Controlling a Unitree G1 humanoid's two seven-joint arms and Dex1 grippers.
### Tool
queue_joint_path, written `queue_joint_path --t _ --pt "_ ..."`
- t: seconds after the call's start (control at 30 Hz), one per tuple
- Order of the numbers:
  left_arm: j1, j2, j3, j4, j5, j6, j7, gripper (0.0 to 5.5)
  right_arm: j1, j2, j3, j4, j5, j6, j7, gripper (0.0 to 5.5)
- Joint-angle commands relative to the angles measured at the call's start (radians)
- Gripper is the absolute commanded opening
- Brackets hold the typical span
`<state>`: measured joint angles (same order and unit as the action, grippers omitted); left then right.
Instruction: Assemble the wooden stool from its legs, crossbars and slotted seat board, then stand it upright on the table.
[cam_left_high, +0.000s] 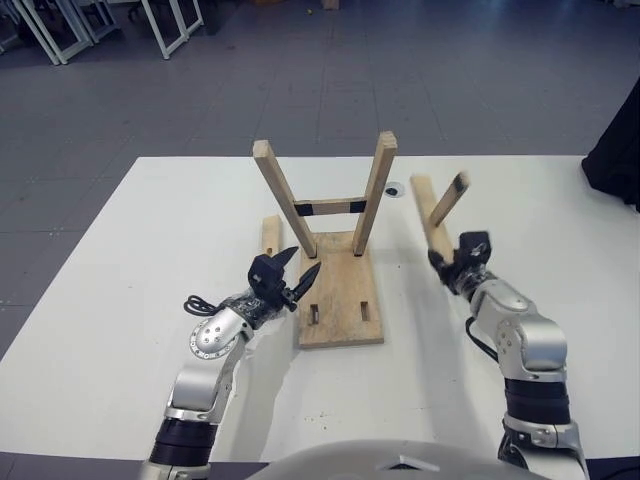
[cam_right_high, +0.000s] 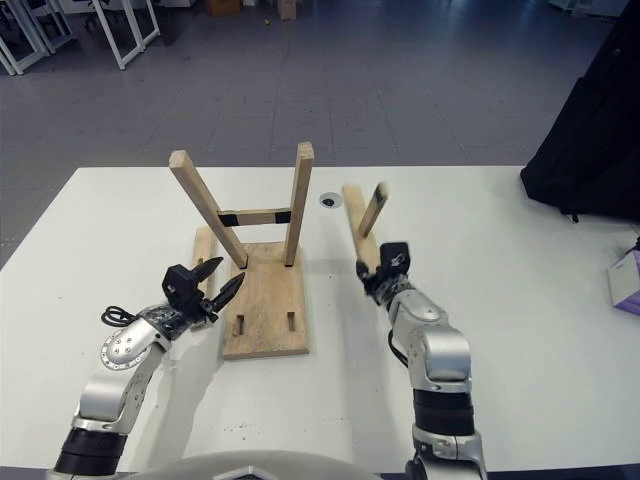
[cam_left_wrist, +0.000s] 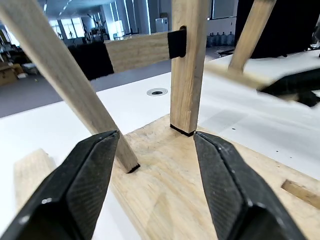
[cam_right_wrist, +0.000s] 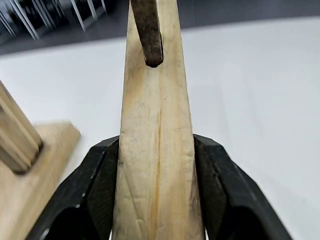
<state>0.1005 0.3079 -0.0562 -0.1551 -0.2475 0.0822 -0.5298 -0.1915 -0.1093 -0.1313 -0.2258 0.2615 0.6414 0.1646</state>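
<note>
The slotted seat board (cam_left_high: 340, 300) lies flat on the white table. Two legs (cam_left_high: 283, 195) (cam_left_high: 372, 190) stand in its far slots, tilted, joined by a crossbar (cam_left_high: 330, 207). Its two near slots (cam_left_high: 314, 314) are empty. My left gripper (cam_left_high: 295, 279) hovers open at the board's left edge, near the left leg's foot; its fingers (cam_left_wrist: 90, 185) hold nothing. To the right of the board, my right gripper (cam_left_high: 447, 262) is shut on a second leg piece (cam_left_high: 428, 215), raised off the table with another stick (cam_left_high: 450, 197) attached mid-length in a T. In the right wrist view the leg (cam_right_wrist: 157, 150) sits between both pads.
A short loose wooden piece (cam_left_high: 270, 235) lies left of the board. A cable hole (cam_left_high: 393, 188) sits in the table behind the stool. A black bag (cam_right_high: 590, 130) stands past the right edge, and a purple box (cam_right_high: 626, 280) is at the far right.
</note>
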Motion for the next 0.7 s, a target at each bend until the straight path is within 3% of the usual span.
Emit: queue_joint_path --t 0.03,0.13,0.23,0.3,0.4,0.57,0.7 --pt "-0.005 -0.017 0.036 0.010 -0.075 0.055 -0.013 2.75 -0.048 0.058 -0.104 -0.014 0.168 -0.145 0.075 2.00" --pt "-0.015 -0.026 0.044 -0.015 -0.144 0.124 -0.022 2.75 -0.043 0.112 -0.198 -0.104 0.582 -0.066 0.211 2.00" --pt "0.011 -0.015 0.016 -0.082 -0.206 0.145 -0.084 2.75 0.032 0.017 -0.178 -0.222 0.890 0.077 0.387 2.00" --pt "0.028 -0.021 0.021 -0.130 -0.324 0.223 -0.124 2.75 0.087 -0.082 -0.103 -0.264 0.855 0.113 0.502 2.00" --pt "0.040 0.004 0.081 -0.190 -0.592 0.399 -0.186 3.32 0.162 -0.194 0.035 -0.278 0.729 0.092 0.628 2.00" --pt "0.079 0.099 0.142 -0.248 -0.913 0.632 -0.285 4.01 0.182 -0.223 0.145 -0.256 0.642 0.038 0.698 2.00" --pt "0.038 0.099 0.177 -0.243 -1.025 0.684 -0.254 4.02 0.200 -0.239 0.190 -0.218 0.624 0.028 0.740 2.00"
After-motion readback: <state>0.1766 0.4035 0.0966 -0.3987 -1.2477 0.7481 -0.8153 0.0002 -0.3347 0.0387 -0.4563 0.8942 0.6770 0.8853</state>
